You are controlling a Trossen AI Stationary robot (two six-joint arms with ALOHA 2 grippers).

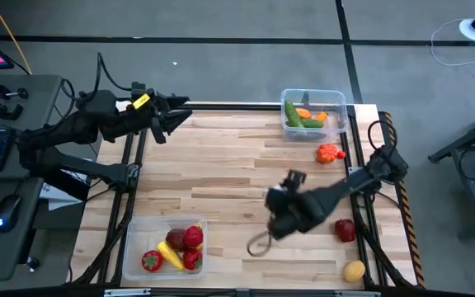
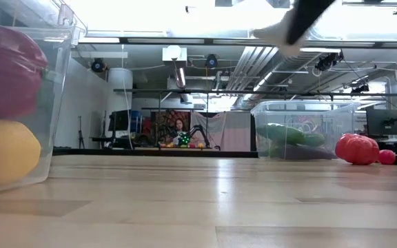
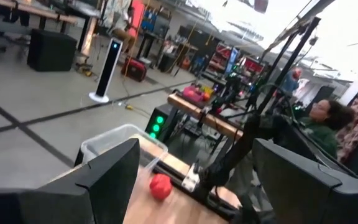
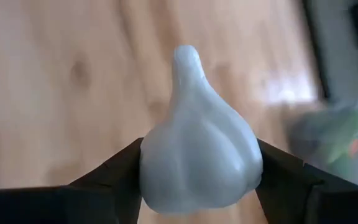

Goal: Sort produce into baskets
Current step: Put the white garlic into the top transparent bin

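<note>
Right gripper (image 4: 197, 171) clamped on garlic (image 4: 199, 158), frame centre; veg basket (image 1: 313, 114) lies upper right. Left gripper (image 3: 191, 180) apart, waiting upper left.

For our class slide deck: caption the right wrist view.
Right gripper clamps a white garlic bulb between its fingers above the wooden table.

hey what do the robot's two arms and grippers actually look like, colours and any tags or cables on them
Both arms are dark, near black, built of chunky jointed links. The left arm carries a yellow tag near its wrist and ends in the left gripper with pointed dark fingers. The right arm has a black cable looping beside its base, and the right gripper has two flat, wedge-shaped black fingers.
</note>
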